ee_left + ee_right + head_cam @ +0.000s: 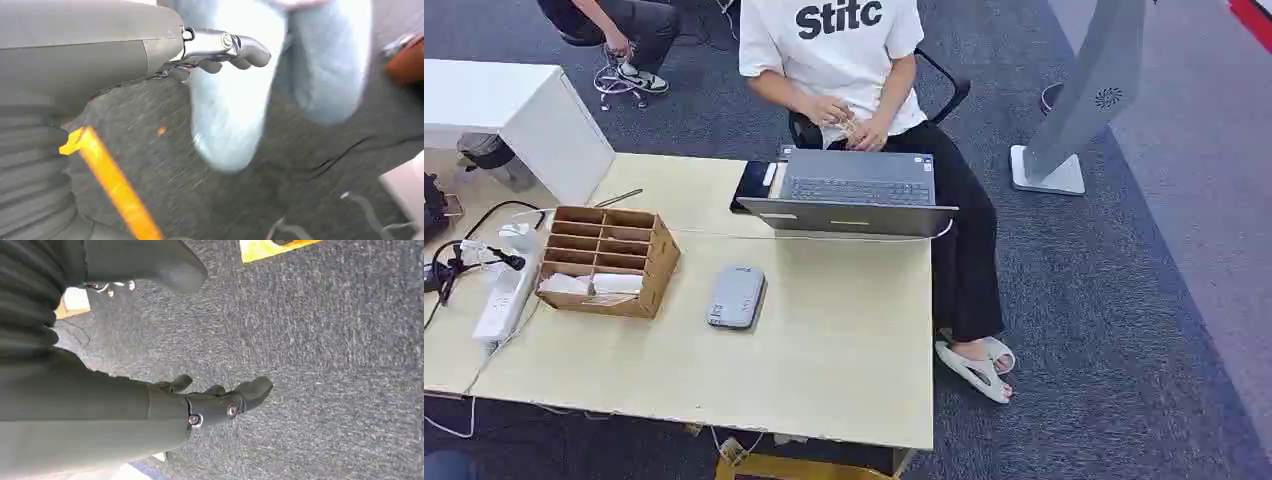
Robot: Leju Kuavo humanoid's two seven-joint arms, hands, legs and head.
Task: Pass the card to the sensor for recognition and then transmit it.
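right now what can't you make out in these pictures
- Cards in the cardboard box, head view: white pieces lie in its front slot, too small to tell as cards.
- Laptop screen, head view: faces away from the camera.
- Left hand, left wrist view: motion blur; open or closed unclear.
- Grey sensor, head view: its markings are too small to read.
- Person's head: cut off by the top edge.

Left hand (220,50) and right hand (220,402) hang empty, fingers apart.
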